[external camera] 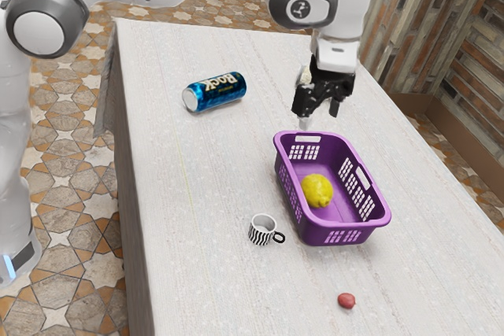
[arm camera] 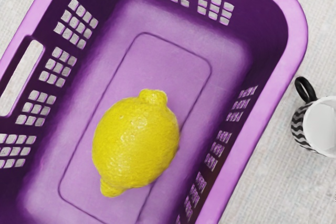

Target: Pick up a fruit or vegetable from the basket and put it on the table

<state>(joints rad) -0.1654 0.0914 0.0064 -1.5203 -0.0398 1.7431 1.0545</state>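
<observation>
My gripper (external camera: 320, 114) is open above the far end of the purple basket (external camera: 368, 230), with nothing between its fingers. A yellow lemon (external camera: 316, 191) lies on the basket's floor, near its middle. In the wrist view the lemon (arm camera: 135, 144) rests on its side inside the basket (arm camera: 239, 156), below my hand and not touched by it. The pale cloth-covered table (external camera: 205, 186) carries the basket.
A zebra-striped mug (external camera: 261, 231) stands beside the basket, toward the exterior view's left. A blue can (external camera: 216, 92) lies on its side farther back. A small red fruit-like object (external camera: 346, 300) lies near the exterior view's lower edge.
</observation>
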